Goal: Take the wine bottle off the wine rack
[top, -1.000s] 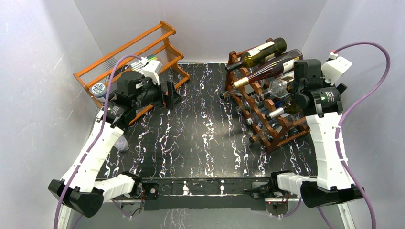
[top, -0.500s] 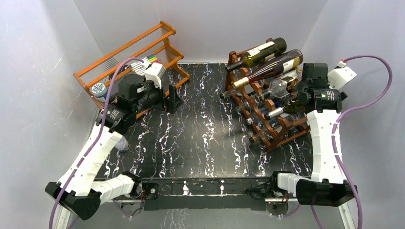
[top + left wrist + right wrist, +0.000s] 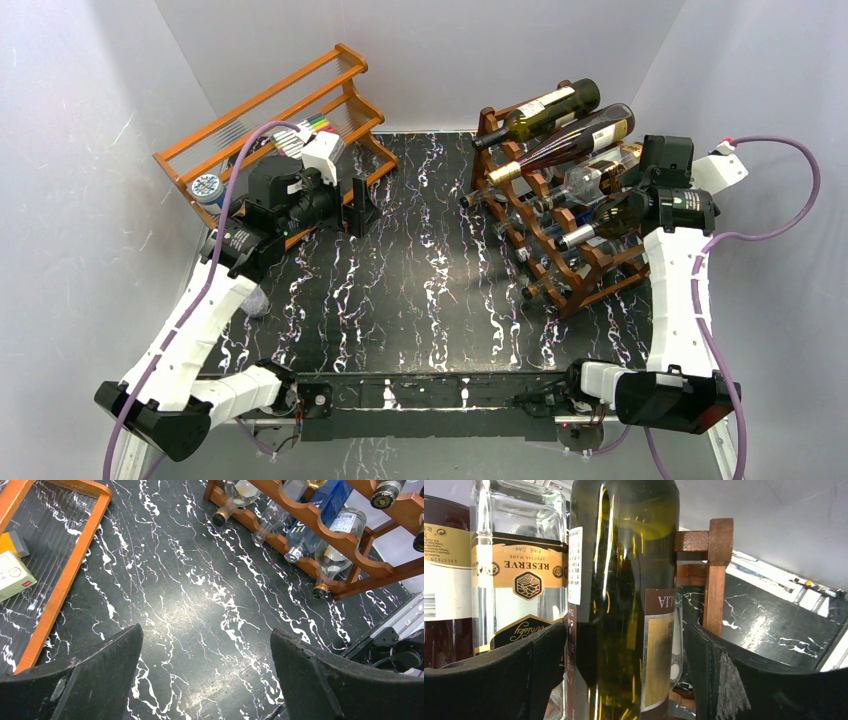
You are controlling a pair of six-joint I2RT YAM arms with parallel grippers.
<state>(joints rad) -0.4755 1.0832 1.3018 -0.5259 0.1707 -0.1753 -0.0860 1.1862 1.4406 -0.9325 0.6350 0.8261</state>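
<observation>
- The wine rack (image 3: 556, 232) stands on the far right part of the table (image 3: 420, 300) and holds many bottles in its tiers.
- The green bottle (image 3: 624, 555) lies in the rack, just beside a clear bottle (image 3: 519, 575) with a "RESERVE" label.
- The right gripper (image 3: 624, 645) is at the back side of the rack, at the thick end of the green bottle.
- Its jaws are spread wide, one on each side of the green bottle; whether they touch the glass I cannot tell.
- A post of the rack shows just right of the green bottle.
- The left gripper (image 3: 205, 680) hangs above the bare table with its jaws wide apart and nothing between them.
- It is near the orange rack (image 3: 270, 120) at the far left, well apart from the wine rack.
- A small box (image 3: 12, 575) lies on the orange rack.
</observation>
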